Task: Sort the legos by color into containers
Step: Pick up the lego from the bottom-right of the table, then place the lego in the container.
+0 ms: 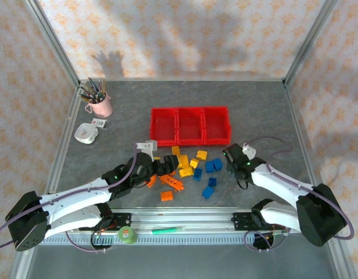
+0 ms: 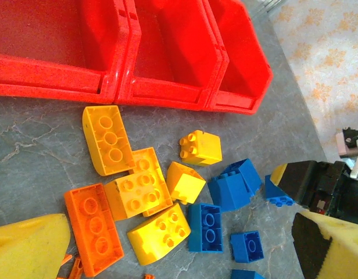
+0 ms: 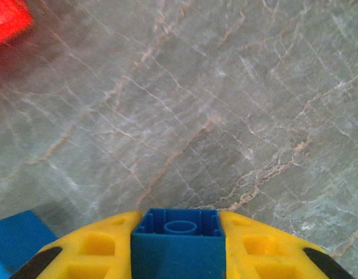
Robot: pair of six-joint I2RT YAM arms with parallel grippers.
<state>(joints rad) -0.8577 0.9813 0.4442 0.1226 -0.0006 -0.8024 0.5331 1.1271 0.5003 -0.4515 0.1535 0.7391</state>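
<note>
Our right gripper point(image 1: 232, 160) is closed on a small blue plastic brick point(image 3: 179, 231). In the right wrist view the brick sits squarely between the yellow fingers point(image 3: 103, 244), hollow underside toward the camera, with the bare grey marbled table point(image 3: 225, 104) beyond it.

What matters for us now is where the row of three joined red plastic bins point(image 1: 190, 142) lies from that grip. It is far and to the left, its long axis running left to right across the table. The right-hand bin point(image 1: 228, 125) is the closest of the three, just beyond the gripper, and the right arm is plainly the nearer one to it. All three bins look empty from above, so we judge any could take blue, and the right-hand one means the shortest carry.

Our left gripper point(image 1: 161, 168) hangs well up over the loose pile of yellow, orange and blue bricks point(image 2: 144, 192) on the near side of the bins, fingers spread wide and holding nothing.
</note>
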